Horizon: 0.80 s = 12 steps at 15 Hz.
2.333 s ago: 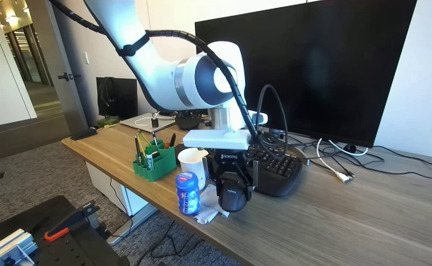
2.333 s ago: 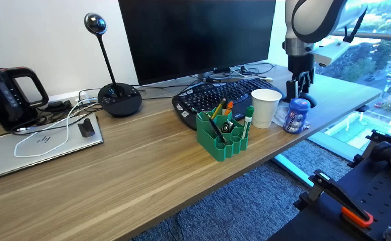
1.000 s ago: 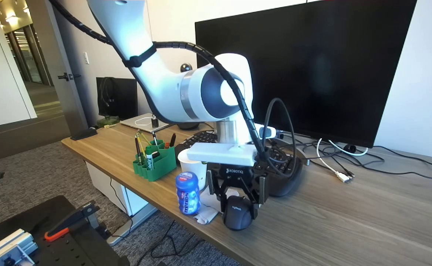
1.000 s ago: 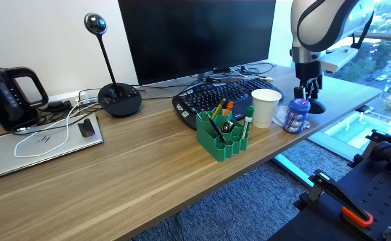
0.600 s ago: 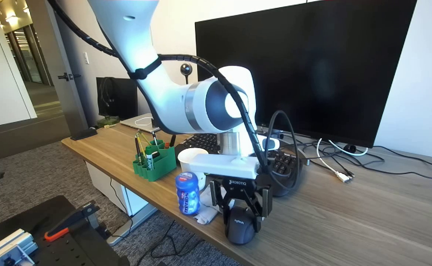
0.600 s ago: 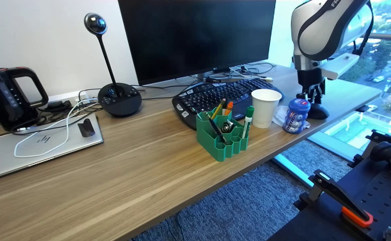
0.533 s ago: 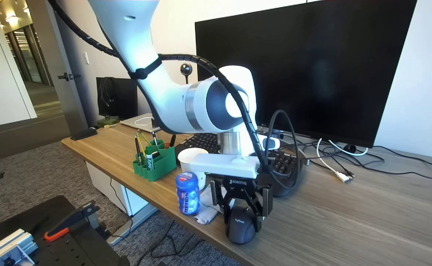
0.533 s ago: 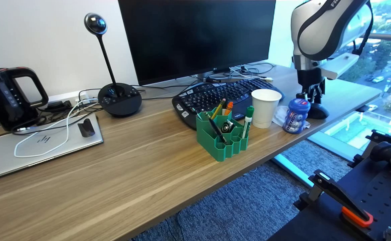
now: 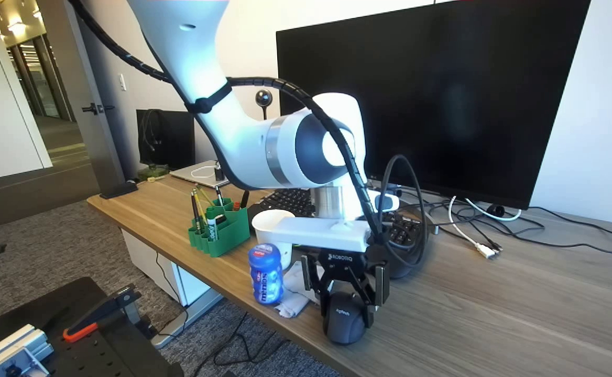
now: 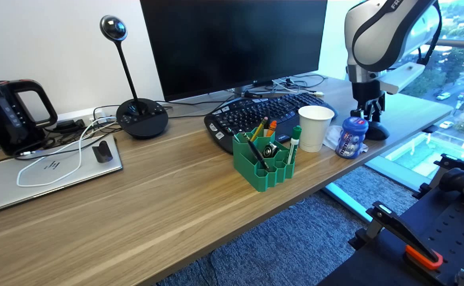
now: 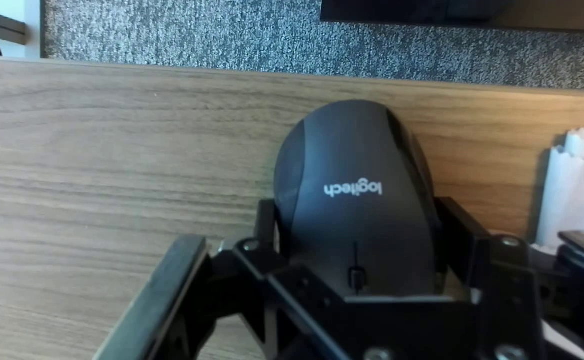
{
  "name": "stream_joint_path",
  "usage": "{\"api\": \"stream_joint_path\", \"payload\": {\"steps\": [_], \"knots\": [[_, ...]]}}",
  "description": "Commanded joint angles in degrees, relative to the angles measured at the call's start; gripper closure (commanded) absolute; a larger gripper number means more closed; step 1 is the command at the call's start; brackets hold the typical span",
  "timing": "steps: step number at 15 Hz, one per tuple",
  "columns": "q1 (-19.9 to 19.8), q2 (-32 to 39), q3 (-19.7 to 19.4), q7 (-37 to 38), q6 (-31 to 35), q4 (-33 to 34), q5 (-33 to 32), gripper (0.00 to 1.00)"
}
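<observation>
A dark Logitech mouse (image 11: 354,165) sits between the fingers of my gripper (image 11: 357,225), and in the wrist view a finger presses against each side. In an exterior view the mouse (image 9: 343,327) is low at the desk near its front edge, seemingly on the surface; any gap beneath cannot be made out. The gripper (image 9: 347,310) points down over it at a slight tilt. Beside it lies a crumpled white napkin (image 9: 296,294), with a blue Mentos bottle (image 10: 351,139) and a white paper cup (image 10: 313,129) close by. In an exterior view the bottle partly covers the gripper's surroundings.
Behind the gripper is a black keyboard (image 10: 271,111) under a large monitor (image 9: 432,99). A green pen holder (image 9: 225,233) stands beyond the cup. Cables (image 9: 479,230) lie at the back. The desk's front edge (image 11: 222,72) runs just past the mouse.
The gripper has come down with the mouse held, towards the desk's front edge. Over the last half second it has barely shifted. Bottle, cup and napkin have stayed put.
</observation>
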Motion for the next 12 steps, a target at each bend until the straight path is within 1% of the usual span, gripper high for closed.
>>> {"api": "stream_joint_path", "payload": {"steps": [1,2,3,8,12], "knots": [[0.7,1.1,-0.8,1.8,-1.0,1.7,-1.2,0.06],[0.7,1.1,-0.8,1.9,-1.1,1.8,-1.2,0.05],[0.8,1.2,-0.8,2.1,-1.3,1.9,-1.1,0.00],[0.6,1.7,-0.7,2.4,-1.5,2.6,-0.8,0.00],[0.0,0.2,-0.1,1.8,-2.6,2.4,0.1,0.00]]}}
